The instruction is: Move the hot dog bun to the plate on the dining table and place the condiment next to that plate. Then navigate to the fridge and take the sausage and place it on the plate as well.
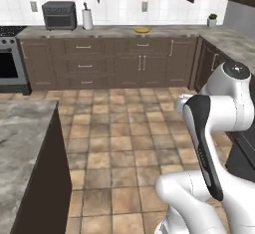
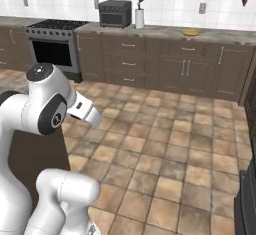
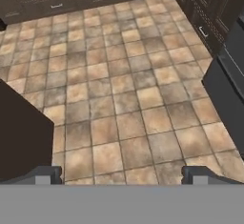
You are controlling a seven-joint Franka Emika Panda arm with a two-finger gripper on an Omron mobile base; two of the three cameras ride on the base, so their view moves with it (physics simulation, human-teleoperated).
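Below the pincer (image 3: 122,174), tan floor tiles (image 3: 119,104) are lying bare; its tips are standing wide apart, gripping nothing. Left of it, the dining table's (image 1: 22,138) marble-topped dark side is showing.

no text, label, brand, number or sign can be read in any view

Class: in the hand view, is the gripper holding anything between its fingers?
No: the gripper stands open, with bare floor tiles showing between its fingertips.
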